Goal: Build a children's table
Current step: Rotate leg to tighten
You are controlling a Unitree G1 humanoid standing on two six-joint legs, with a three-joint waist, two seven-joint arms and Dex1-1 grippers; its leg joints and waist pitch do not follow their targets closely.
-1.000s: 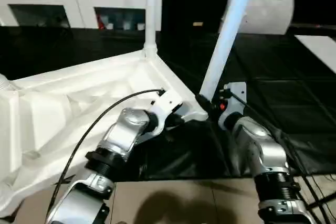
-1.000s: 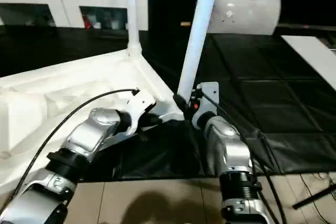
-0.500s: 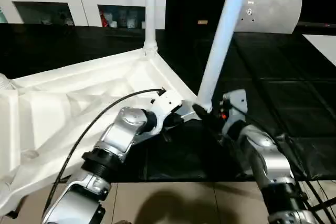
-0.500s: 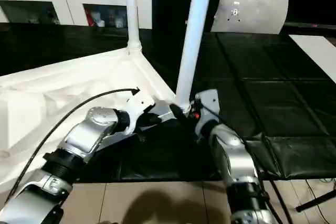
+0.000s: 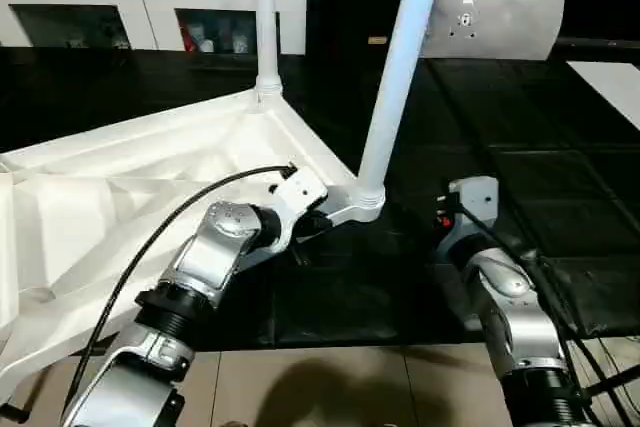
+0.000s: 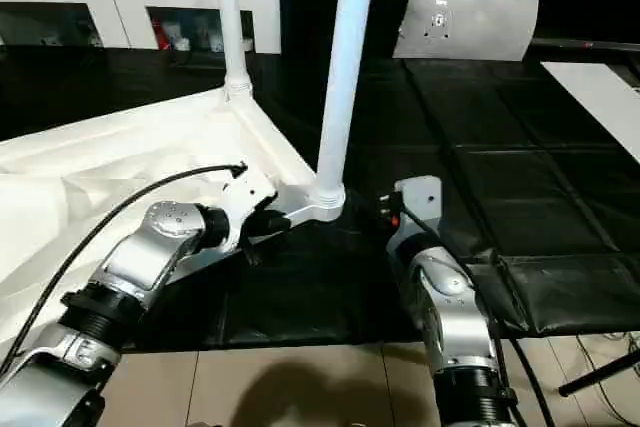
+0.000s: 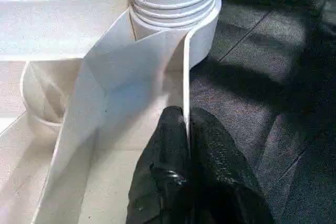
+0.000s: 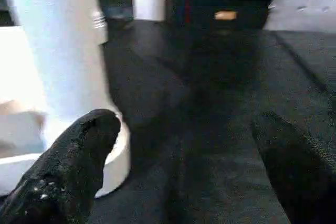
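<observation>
The children's table lies upside down on black mats, the ribbed underside of its white top (image 5: pixel 120 197) facing up. One white leg (image 5: pixel 265 27) stands in the far corner socket. A second leg (image 5: pixel 395 77) rises from the near corner socket (image 5: pixel 366 202), leaning slightly right. My left gripper (image 7: pixel 187 121) is shut on the thin rim wall (image 7: pixel 185 77) of the top, just short of that near socket; it also shows in the head view (image 5: pixel 318 219). My right gripper (image 8: pixel 184 145) is open, with the near leg (image 8: pixel 58 51) off to one side, outside its fingers. Its wrist (image 5: pixel 470 209) sits right of the socket.
A white cabinet with shelves (image 5: pixel 150 7) runs along the back. A curved white panel (image 5: pixel 500 17) stands at the back right and a flat white board (image 5: pixel 610 77) lies at the right edge. Black mats (image 5: pixel 520 147) cover the work table; tan flooring (image 5: pixel 340 387) shows nearest me.
My right gripper has opened, let go of the near leg's base and drawn back to the right. The leg stays in its socket. The left gripper keeps its hold.
</observation>
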